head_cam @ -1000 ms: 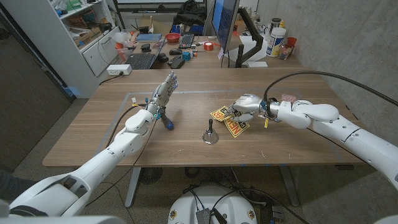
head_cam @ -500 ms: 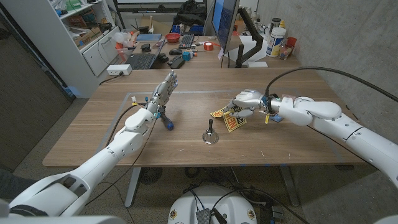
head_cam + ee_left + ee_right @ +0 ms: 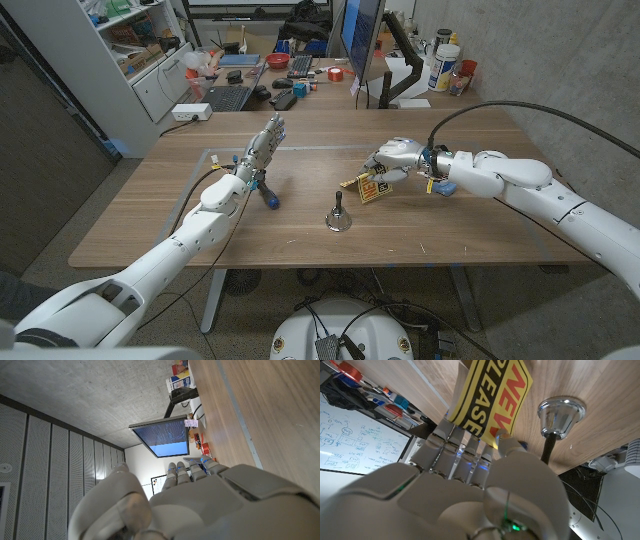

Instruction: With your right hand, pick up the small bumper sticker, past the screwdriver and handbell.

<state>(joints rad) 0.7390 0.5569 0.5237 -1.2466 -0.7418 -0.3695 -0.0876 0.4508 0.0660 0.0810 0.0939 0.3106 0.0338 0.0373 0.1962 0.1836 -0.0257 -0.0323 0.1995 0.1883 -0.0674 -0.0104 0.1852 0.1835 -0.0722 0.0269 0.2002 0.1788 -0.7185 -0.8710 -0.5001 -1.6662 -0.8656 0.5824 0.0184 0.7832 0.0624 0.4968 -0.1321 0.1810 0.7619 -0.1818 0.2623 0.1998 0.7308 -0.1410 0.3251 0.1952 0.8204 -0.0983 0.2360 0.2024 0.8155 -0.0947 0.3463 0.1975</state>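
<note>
A yellow bumper sticker (image 3: 372, 187) with red and black lettering hangs just above the table, pinched in the fingers of my right hand (image 3: 397, 160). In the right wrist view the sticker (image 3: 490, 395) runs out past my right hand's fingers (image 3: 455, 455), with the handbell (image 3: 560, 412) beside it. The metal handbell (image 3: 339, 214) stands upright at the table's middle, nearer me than the sticker. A blue-handled screwdriver (image 3: 266, 194) lies left of the bell. My left hand (image 3: 263, 146) is raised just beyond the screwdriver, fingers straight and apart, holding nothing; its palm side shows in the left wrist view.
A small blue object (image 3: 445, 187) lies under my right forearm. Behind the wooden table (image 3: 200, 225) a second desk holds a monitor (image 3: 362, 35), a keyboard (image 3: 228, 97), bottles (image 3: 445, 65) and clutter. A shelf unit (image 3: 140, 50) stands at the far left.
My right hand has lifted the sticker off the table and drawn it slightly away from the bell. The left arm, bell and screwdriver have stayed put.
</note>
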